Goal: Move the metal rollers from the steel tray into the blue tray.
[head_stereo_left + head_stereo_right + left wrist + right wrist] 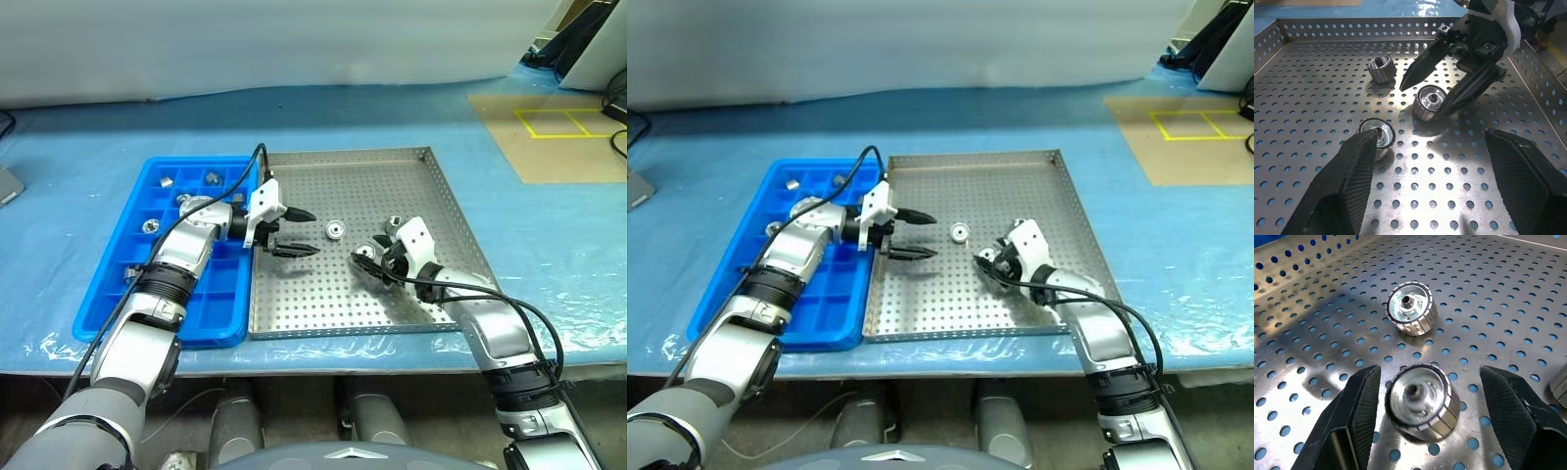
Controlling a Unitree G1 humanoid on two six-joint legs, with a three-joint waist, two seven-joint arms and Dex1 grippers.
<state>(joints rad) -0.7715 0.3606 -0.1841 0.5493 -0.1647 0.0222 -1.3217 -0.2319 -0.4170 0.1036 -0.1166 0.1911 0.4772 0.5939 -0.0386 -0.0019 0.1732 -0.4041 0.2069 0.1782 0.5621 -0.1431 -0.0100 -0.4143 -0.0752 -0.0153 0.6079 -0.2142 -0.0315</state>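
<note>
The steel tray [294, 318] lies in the middle with three metal rollers on its perforated floor. One roller [335, 229] sits near the centre and another [395, 223] further right. My right gripper [370, 255] is open, its fingers down on either side of the third roller [1422, 401] without touching it. My left gripper [313, 233] hovers open over the tray's left part, pointing right toward the central roller [1377, 137]. The blue tray [220, 328] lies left of the steel tray with several rollers [167, 180] in its compartments.
Both trays rest on a blue sheet covering the table. A brown board with yellow tape [563, 122] lies at the far right. A black cable [257, 162] runs along my left arm over the blue tray. The steel tray's raised rim [1371, 28] borders the rollers.
</note>
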